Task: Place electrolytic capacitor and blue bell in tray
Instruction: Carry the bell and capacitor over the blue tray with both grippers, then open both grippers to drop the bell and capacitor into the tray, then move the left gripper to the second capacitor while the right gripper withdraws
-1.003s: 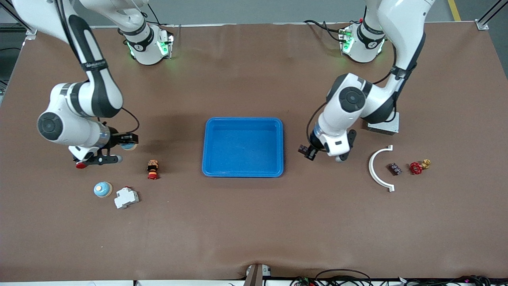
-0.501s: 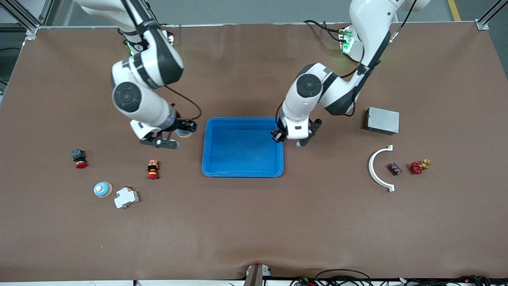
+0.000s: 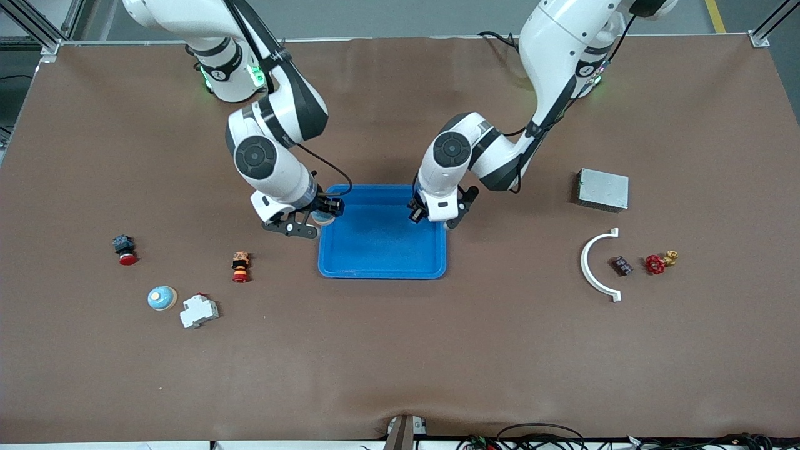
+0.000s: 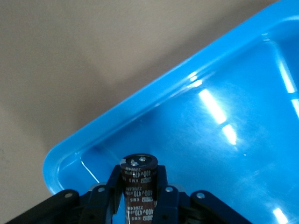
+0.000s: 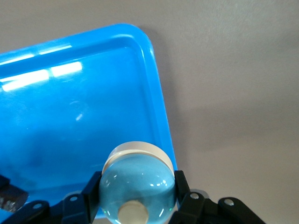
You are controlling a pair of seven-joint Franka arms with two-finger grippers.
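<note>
The bright-blue tray [image 3: 382,265] lies at the table's middle. My left gripper [image 3: 415,212] is shut on the dark electrolytic capacitor [image 3: 414,214] and holds it over the tray's rim toward the left arm's end. In the left wrist view the capacitor [image 4: 138,184] sits between the fingers [image 4: 103,196] above a tray corner [image 4: 70,154]. My right gripper [image 3: 323,215] is shut on a light-blue bell [image 3: 322,217] over the tray's rim toward the right arm's end. The right wrist view shows the bell [image 5: 138,186] above the tray rim [image 5: 156,93].
A second blue bell [image 3: 162,297], a white breaker [image 3: 199,310], a red push button [image 3: 124,249] and an orange-red button [image 3: 240,265] lie toward the right arm's end. A grey metal box [image 3: 602,189], a white curved piece [image 3: 592,280], a small dark part [image 3: 621,265] and a red valve [image 3: 656,264] lie toward the left arm's end.
Both arms have swung in toward the tray with their loads. The left gripper came from the table beside the white curved piece, the right from above the red button.
</note>
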